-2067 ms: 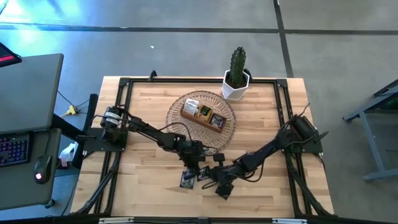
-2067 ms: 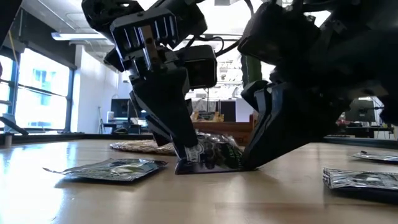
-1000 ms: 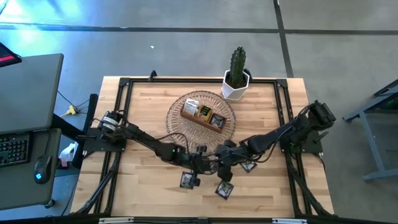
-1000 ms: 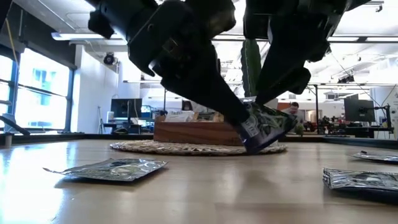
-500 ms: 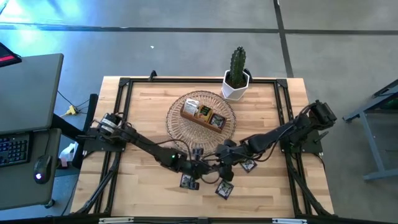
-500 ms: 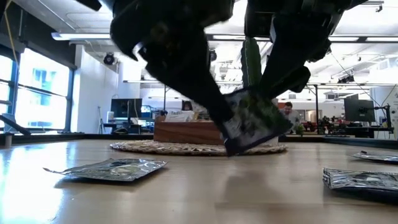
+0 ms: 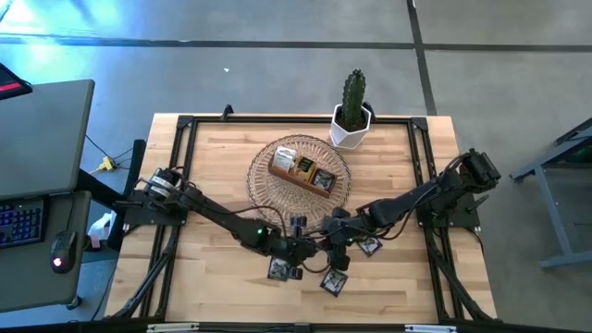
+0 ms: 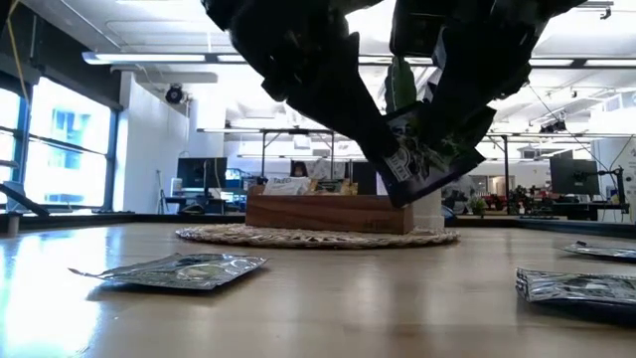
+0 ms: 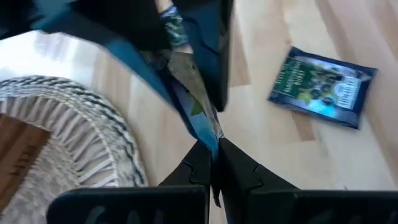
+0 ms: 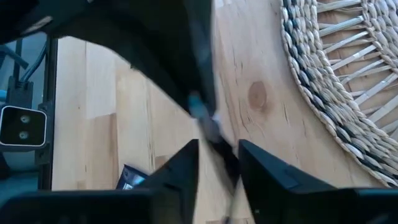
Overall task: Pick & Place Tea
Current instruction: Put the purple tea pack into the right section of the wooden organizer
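Setting: we look down on a wooden table with two dark robot arms reaching toward its middle front.

Left gripper: we see it in the air over the front centre of the table, just in front of the wicker mat. Its fingers are pressed together on the lower edge of a tea packet.

Held tea packet: dark, with green and white print. We see it lifted clear of the table and tilted, hanging between the two grippers. In the left wrist view it runs up from the pinched fingertips as a thin bluish sheet.

Right gripper: just beside the left one, meeting it at the packet. Its fingers stand a little apart on either side of the packet's edge; we cannot tell whether they grip it.

Other tea on the table: one packet lies flat near the left gripper, one nearer the front edge, one beside the right arm. All three are apart from each other.

Wicker mat: round, at the table's centre, behind the grippers.

Wooden box: sits on the mat, with packets inside.

Cactus: in a white pot at the back edge.
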